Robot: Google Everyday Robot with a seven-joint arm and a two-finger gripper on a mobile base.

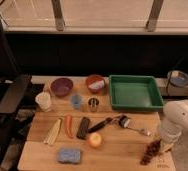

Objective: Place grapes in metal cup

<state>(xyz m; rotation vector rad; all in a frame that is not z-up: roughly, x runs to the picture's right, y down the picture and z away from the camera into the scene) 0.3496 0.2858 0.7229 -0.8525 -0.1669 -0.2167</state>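
Observation:
The grapes [151,151], a dark red-purple bunch, lie on the wooden table [117,150] near its front right corner. The metal cup [93,104], small and silver, stands in the middle of the table, in front of the red bowl, far to the left of the grapes. My white arm [181,119] comes in from the right. My gripper [162,144] hangs at its lower end, right beside the top of the grapes; the arm hides much of it.
A green tray [134,92] sits at the back right. A purple bowl [61,86], red bowl [95,83], white cup [43,101] and blue cup [76,101] stand at the back. A carrot [69,126], apple [94,140], blue sponge [69,155] and brush [109,123] lie in front.

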